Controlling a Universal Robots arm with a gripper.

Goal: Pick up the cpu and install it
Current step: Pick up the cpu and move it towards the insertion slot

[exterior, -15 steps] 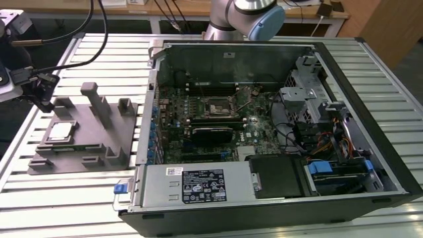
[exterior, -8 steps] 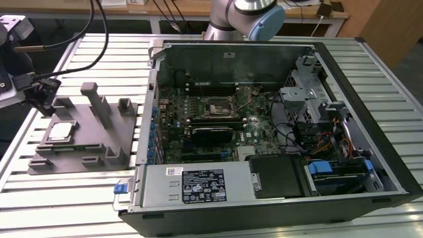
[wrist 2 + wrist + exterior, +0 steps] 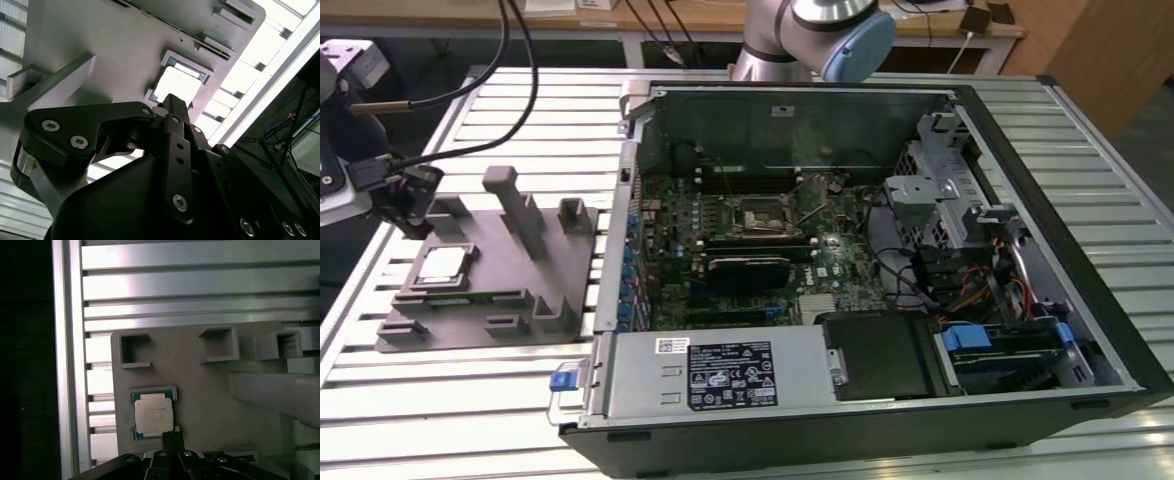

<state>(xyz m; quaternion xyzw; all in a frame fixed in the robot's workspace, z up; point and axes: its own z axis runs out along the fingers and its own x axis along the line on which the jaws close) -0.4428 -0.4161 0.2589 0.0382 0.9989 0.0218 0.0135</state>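
The cpu (image 3: pixel 153 415) was found seated in a recess of the grey tray (image 3: pixel 210 390), just ahead of the hand (image 3: pixel 172 436), not yet lifted. The hand was pressed together. Picking and installing were judged outstanding.
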